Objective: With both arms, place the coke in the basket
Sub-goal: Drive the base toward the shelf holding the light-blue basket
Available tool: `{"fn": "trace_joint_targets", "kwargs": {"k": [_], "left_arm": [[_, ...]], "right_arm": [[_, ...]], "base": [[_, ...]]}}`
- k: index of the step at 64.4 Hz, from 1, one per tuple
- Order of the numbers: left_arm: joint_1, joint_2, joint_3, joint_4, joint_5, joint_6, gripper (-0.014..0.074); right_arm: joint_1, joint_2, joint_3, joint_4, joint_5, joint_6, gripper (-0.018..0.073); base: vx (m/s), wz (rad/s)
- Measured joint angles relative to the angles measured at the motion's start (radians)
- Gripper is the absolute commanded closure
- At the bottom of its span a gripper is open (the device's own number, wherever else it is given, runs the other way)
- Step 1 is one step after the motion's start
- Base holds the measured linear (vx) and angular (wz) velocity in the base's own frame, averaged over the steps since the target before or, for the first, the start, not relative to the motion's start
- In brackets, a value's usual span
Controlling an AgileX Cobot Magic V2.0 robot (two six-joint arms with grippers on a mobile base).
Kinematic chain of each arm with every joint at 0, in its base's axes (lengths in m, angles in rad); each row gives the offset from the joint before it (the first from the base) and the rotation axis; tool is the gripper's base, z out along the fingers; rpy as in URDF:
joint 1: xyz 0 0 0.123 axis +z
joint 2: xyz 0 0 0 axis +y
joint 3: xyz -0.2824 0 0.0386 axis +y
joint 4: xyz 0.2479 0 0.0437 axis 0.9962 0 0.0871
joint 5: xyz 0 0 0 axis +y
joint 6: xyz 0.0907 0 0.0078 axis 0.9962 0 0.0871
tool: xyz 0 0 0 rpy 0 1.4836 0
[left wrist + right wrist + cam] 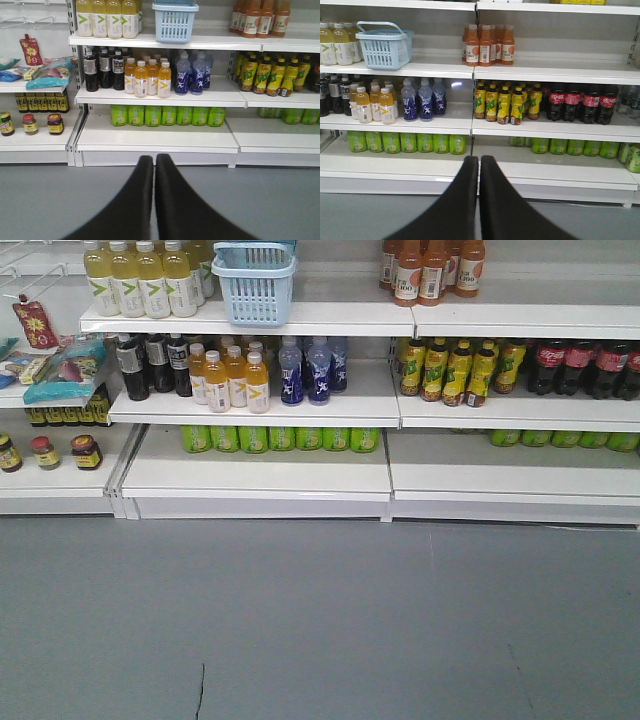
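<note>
The light blue basket (254, 292) stands on the top shelf, next to pale yellow drink bottles; it also shows in the left wrist view as basket (174, 25) and in the right wrist view as basket (383, 50). The coke is on the middle shelf at right. My left gripper (154, 158) is shut with nothing between its fingers, well back from the shelves above the grey floor. My right gripper (479, 159) is likewise shut and empty, facing the shelf joint. Neither gripper shows in the exterior view.
Dark cola bottles with red labels (580, 102) line the middle shelf at right, beside yellow-green bottles (506, 102). Orange bottles (489, 45) sit on the top shelf. Blue bottles (312, 370), amber bottles (230, 375) and green cans (280, 438) fill the left bay. Grey floor (320, 620) lies before the shelving.
</note>
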Motion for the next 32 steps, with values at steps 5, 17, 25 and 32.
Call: {"fn": "trace_joint_targets", "kwargs": {"k": [5,17,25,32], "left_arm": [[0.0,0.0,0.0,0.0,0.0,0.0,0.0603],[0.0,0.0,0.0,0.0,0.0,0.0,0.0603],[0.0,0.0,0.0,0.0,0.0,0.0,0.0603],[0.0,0.0,0.0,0.0,0.0,0.0,0.0603]], "right_arm": [[0.0,0.0,0.0,0.0,0.0,0.0,0.0564],[0.0,0.0,0.0,0.0,0.0,0.0,0.0564],[0.0,0.0,0.0,0.0,0.0,0.0,0.0564],[0.0,0.0,0.0,0.0,0.0,0.0,0.0564]], "base": [[0.06,0.05],[0.07,0.04],[0.08,0.03],[0.1,0.03]]}}
